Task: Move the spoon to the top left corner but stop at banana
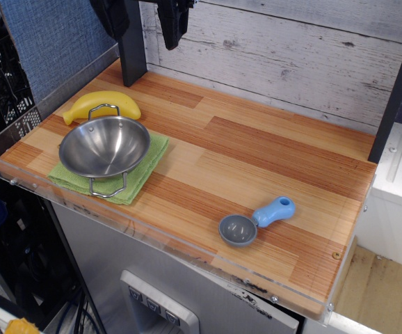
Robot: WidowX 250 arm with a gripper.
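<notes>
The gripper [173, 24] hangs at the top edge of view, well above the tabletop [256, 160]; its fingers are cut off and dark, so their opening cannot be determined. Below lies a striped brown wooden surface edged with clear acrylic, backed by a whitewashed plank wall [291, 56] and a blue fabric panel [55, 42]. The spoon [255, 220] rests near the front right edge, round grey bowl toward the front, light-blue handle angled back-right. The banana [101, 104], smooth yellow, lies at the far left, touching a steel bowl [104, 146] on a green cloth [135, 181].
</notes>
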